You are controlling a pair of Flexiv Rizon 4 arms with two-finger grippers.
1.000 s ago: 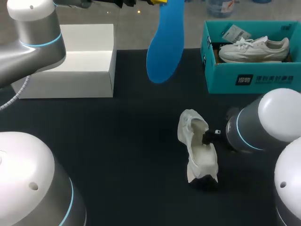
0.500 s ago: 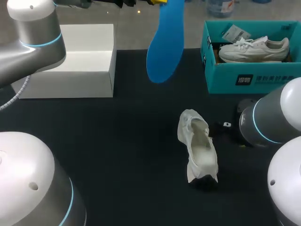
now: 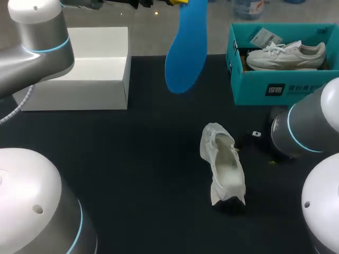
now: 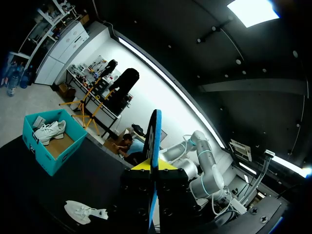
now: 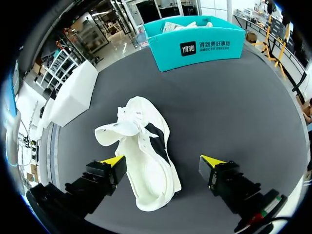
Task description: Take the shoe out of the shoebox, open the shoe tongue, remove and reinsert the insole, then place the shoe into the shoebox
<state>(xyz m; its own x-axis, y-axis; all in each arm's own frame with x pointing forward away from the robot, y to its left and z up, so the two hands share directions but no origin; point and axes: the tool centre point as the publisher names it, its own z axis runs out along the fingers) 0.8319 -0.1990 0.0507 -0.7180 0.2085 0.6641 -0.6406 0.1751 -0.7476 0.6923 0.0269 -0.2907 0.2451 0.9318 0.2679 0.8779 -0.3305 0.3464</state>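
A blue insole point(image 3: 185, 47) hangs high over the back of the table, with my left gripper point(image 3: 177, 2) shut on its upper end. The left wrist view has the insole point(image 4: 154, 146) edge-on between the yellow tips of that gripper point(image 4: 152, 165). A white shoe point(image 3: 222, 166) lies on the black table with its tongue pulled open. My right gripper point(image 5: 163, 163) stands open just right of the shoe point(image 5: 141, 146), its fingers wide apart and nothing between them. In the head view the right arm hides most of that gripper.
A teal shoebox point(image 3: 280, 87) stands at the back right with a second white shoe point(image 3: 286, 53) inside. It also shows ahead of the right gripper as the shoebox point(image 5: 195, 48). A white box point(image 3: 90, 69) sits at the back left.
My right gripper has pulled back to the right, away from the shoe, with its fingers opening wider. The shoe stays on the table. The left arm and insole have not moved.
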